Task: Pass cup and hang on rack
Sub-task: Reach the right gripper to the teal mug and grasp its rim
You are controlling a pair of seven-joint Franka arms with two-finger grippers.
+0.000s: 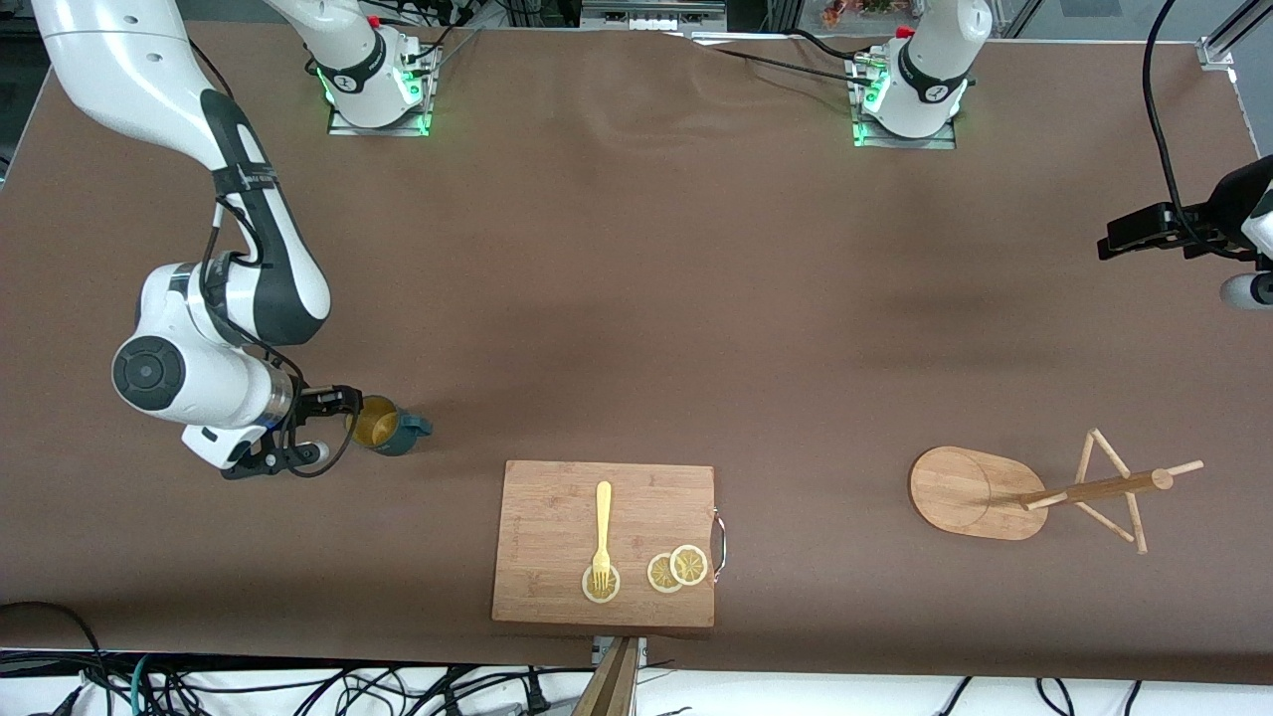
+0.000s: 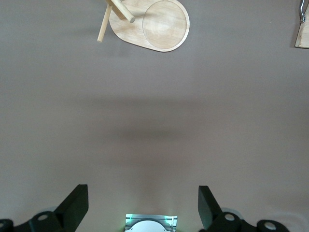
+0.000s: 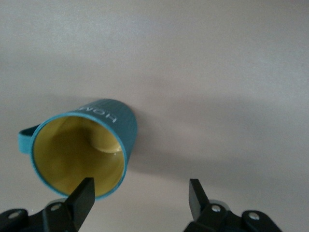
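we read this as early days: nothing grasped, nothing passed, nothing hung.

starting at the right arm's end of the table. the right gripper (image 1: 343, 423) sits low, right beside the cup (image 1: 386, 426). in the right wrist view its fingers (image 3: 82, 198) are spread apart with nothing between them; one finger overlaps the cup's (image 3: 82, 152) rim in that view, but we can't tell if it touches. the cup is on the table, mouth showing its yellow inside, handle (image 1: 418, 426) pointing away from the gripper. it looks tipped toward the wrist camera, though we can't say for sure if it's upright or on its side.

mid table, nearer the front camera: a cutting board (image 1: 542, 497) with a fork (image 1: 602, 532) and lemon slices (image 1: 676, 569). not part of the job.

toward the left arm's end: the rack (image 1: 980, 492) stands on its oval base, pegs (image 1: 1114, 487) bare. it's well apart from the cup.

the left gripper (image 1: 1154, 234) waits up over bare table at that end, fingers (image 2: 75, 205) wide apart and empty; its wrist view shows the rack's base (image 2: 157, 26).

left to do, as we judge it: right arm closes on the cup, lifts, carries it toward the middle, hands over to the left arm, and the left arm threads the handle onto a peg. that's basically the whole task.
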